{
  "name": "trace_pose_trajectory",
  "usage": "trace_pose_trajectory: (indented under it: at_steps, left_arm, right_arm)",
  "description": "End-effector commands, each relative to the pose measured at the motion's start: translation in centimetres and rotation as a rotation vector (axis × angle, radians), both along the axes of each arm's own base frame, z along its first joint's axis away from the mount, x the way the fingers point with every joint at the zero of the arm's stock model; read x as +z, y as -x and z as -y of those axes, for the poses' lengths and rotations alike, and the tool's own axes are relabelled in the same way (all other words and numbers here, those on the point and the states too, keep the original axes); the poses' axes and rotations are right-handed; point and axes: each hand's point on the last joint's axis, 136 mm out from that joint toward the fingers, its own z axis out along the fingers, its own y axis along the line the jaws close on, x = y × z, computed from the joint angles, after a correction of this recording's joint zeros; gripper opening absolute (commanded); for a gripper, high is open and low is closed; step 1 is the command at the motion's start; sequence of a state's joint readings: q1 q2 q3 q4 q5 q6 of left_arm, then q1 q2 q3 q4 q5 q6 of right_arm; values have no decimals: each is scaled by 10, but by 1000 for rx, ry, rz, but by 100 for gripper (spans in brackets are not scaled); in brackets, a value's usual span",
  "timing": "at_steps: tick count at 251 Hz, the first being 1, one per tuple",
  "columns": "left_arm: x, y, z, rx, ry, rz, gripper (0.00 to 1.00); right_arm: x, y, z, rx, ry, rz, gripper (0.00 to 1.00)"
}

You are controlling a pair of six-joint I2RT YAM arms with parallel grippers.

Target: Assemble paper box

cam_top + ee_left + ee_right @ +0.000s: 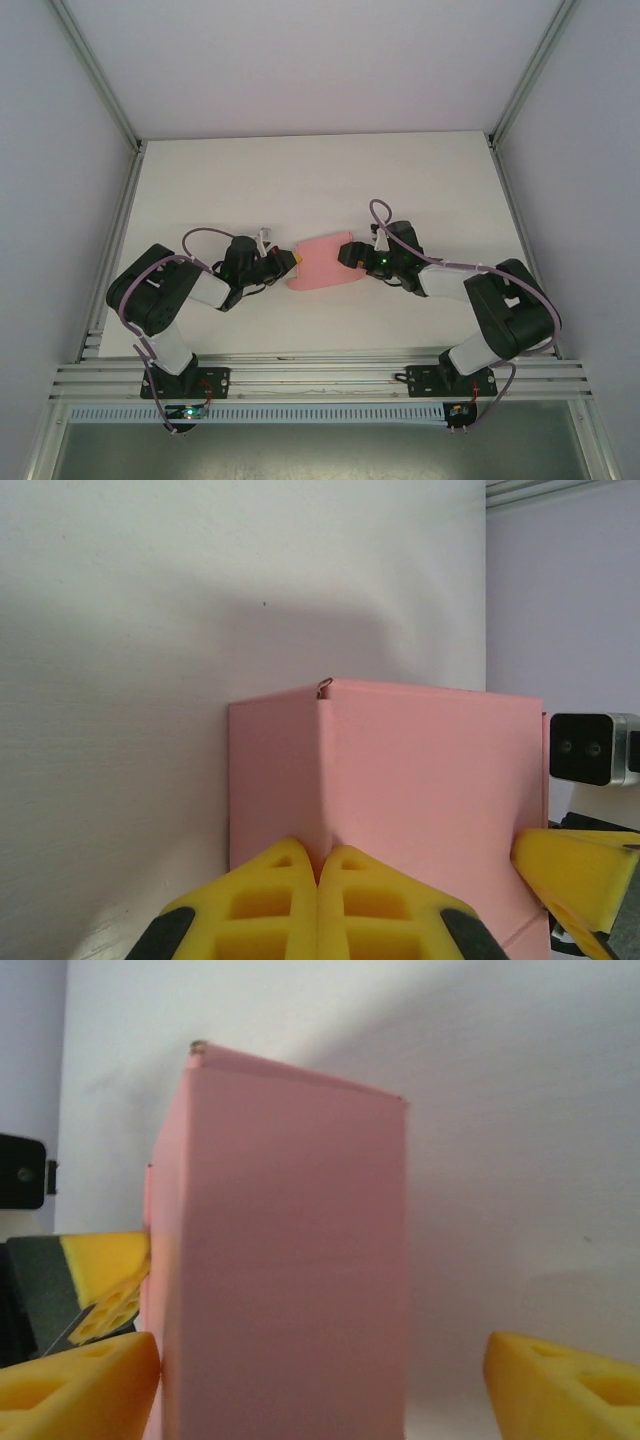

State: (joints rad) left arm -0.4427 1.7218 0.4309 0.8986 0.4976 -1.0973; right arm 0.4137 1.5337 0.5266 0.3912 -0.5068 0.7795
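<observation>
Top view: the pink paper box lies on the white table, between my left gripper and my right gripper, 1 at each end.

Left wrist view: my left fingers are clenched on a raised fold at the box's near edge. 2 panels meet there at a crease, a detail the top view does not give.

Right wrist view: my right fingers are released and straddle the box, 1 pad at its left wall, the other apart. The box's inside is hidden.
</observation>
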Motion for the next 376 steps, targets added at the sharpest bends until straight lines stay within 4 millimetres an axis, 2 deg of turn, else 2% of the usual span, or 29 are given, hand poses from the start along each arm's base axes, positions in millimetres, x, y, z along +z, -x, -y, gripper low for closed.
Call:
trace_pose_trajectory:
  at_steps: [1, 40, 73, 106, 134, 148, 168, 194, 208, 221, 229, 273, 318, 339, 376]
  left_arm:
    - [-11, 0, -6, 10, -16, -31, 0]
    - [-10, -2, -4, 2, -7, -22, 0]
    - [-8, -2, -1, -13, -3, -13, 0]
    - [-2, -4, 2, -33, 2, 6, 1]
    - [3, -6, 4, -43, -4, 27, 16]
    - [9, -8, 4, -48, -6, 42, 28]
    - [18, -10, 5, -58, -14, 69, 39]
    - [29, -11, 3, -60, -50, 99, 62]
    - [35, -11, 0, -57, -79, 114, 80]
    - [40, -11, -5, -45, -118, 134, 90]
    - [43, -11, -9, -33, -146, 144, 100]
    - [58, -12, -34, 25, -332, 161, 100]
    - [104, -12, -47, 60, -407, 336, 100]
    - [125, -9, -46, 45, -464, 451, 100]
    - [157, 4, -29, -65, -565, 655, 100]
  right_arm:
    - [27, -12, -12, 33, -103, 62, 76]
    - [33, -15, -8, 24, -115, 82, 65]
    - [39, -13, -5, 19, -147, 95, 51]
    - [46, -11, -3, 18, -169, 111, 45]
    - [49, -8, -2, 21, -173, 115, 42]
    - [50, -8, 0, 16, -172, 117, 42]
    - [50, -7, 2, 12, -166, 118, 42]
    - [48, -6, 5, 4, -151, 116, 41]
    - [46, -6, 6, -4, -142, 109, 40]
    - [46, -7, 7, -7, -144, 108, 39]
    - [47, -7, 7, -8, -146, 109, 39]
    - [52, -11, 11, -29, -143, 110, 38]
    - [52, -15, 15, -62, -124, 89, 37]
    - [51, -15, 16, -74, -133, 63, 36]
    - [47, -15, 14, -82, -137, 5, 36]
